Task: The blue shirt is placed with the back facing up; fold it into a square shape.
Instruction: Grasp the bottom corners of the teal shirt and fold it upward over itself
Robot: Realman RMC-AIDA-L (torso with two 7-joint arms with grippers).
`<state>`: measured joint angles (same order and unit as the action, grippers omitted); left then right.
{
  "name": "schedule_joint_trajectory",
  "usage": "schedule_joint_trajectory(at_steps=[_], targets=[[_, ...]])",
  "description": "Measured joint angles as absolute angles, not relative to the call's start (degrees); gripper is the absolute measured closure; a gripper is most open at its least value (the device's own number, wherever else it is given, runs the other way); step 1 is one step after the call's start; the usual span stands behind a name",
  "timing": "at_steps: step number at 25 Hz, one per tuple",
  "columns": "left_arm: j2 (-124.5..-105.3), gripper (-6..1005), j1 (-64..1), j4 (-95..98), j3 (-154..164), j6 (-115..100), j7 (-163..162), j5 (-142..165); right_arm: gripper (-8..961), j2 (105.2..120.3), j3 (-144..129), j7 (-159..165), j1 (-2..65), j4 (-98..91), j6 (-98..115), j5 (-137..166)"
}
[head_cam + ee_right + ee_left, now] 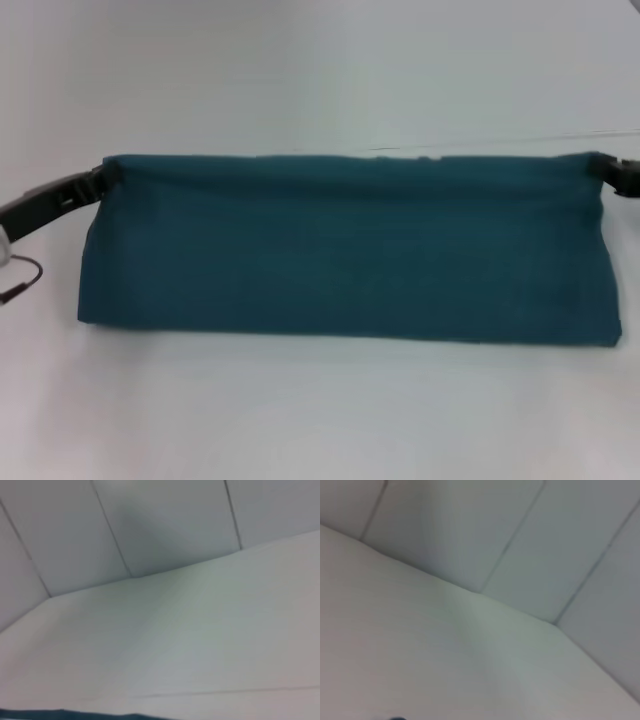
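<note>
A plain white bench (320, 60) meets panelled white walls (470, 530). The left tool (103, 180) and right tool (603, 170) each pinch a top corner of the blue shirt (345, 255), holding its upper edge taut.

You have the shirt (350, 260) across mid-frame on the table (320, 420), left gripper (105, 178) at its upper-left corner, right gripper (600, 168) upper-right.

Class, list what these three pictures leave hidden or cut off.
- Head view: the blue shirt covers both grippers' fingertips at its far corners; left gripper, right gripper.
- Head view: the frame edges cut off both arms.
- Wrist views: only a sliver of shirt shows at the frame edge.
</note>
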<state>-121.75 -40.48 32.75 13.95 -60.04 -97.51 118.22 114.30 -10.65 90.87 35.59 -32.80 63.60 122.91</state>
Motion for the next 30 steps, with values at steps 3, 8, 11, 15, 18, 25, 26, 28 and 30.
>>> schedule_joint_trajectory(at_steps=[3, 8, 11, 15, 18, 25, 26, 28, 30], targets=[[-122.10, 916, -42.13, 32.33, 14.47, -55.57, -97.31, 118.13, 914, 114.73, -12.27, 90.83, 37.64, -32.57, 58.81, 122.89], [-122.57, 912, -43.67, 32.27, 16.50, -50.25, -96.91, 116.63, 915, 115.31, -15.45, 90.81, 40.32, -32.23, 52.37, 122.86], [-122.93, 910, -43.90, 32.18, 18.73, -47.61, -96.29, 114.47, 915, 115.53, -17.08, 90.74, 41.34, -31.86, 49.22, 122.86], [-123.11, 907, -44.25, 31.27, 21.54, -44.68, -94.79, 111.76, 915, 115.71, -18.61, 89.97, 42.00, -31.26, 47.00, 121.70], [-123.12, 905, -44.40, 30.97, 22.55, -43.33, -94.32, 110.69, 915, 115.72, -19.15, 89.40, 41.96, -31.10, 46.56, 120.54], [-123.13, 900, -44.70, 30.93, 22.72, -42.59, -94.24, 110.48, 915, 115.75, -19.87, 89.19, 41.90, -30.97, 45.87, 119.86], [-123.13, 899, -44.74, 30.93, 22.73, -42.41, -94.22, 110.48, 915, 115.75, -19.88, 89.13, 41.92, -30.94, 45.71, 119.86], [-123.12, 898, -44.83, 30.93, 22.74, -42.16, -94.05, 110.41, 915, 115.75, -19.90, 88.84, 42.01, -30.91, 45.52, 119.86], [-123.15, 896, -44.93, 30.87, 22.76, -42.06, -93.44, 109.99, 915, 115.75, -19.91, 88.63, 42.12, -30.83, 45.25, 119.86]])
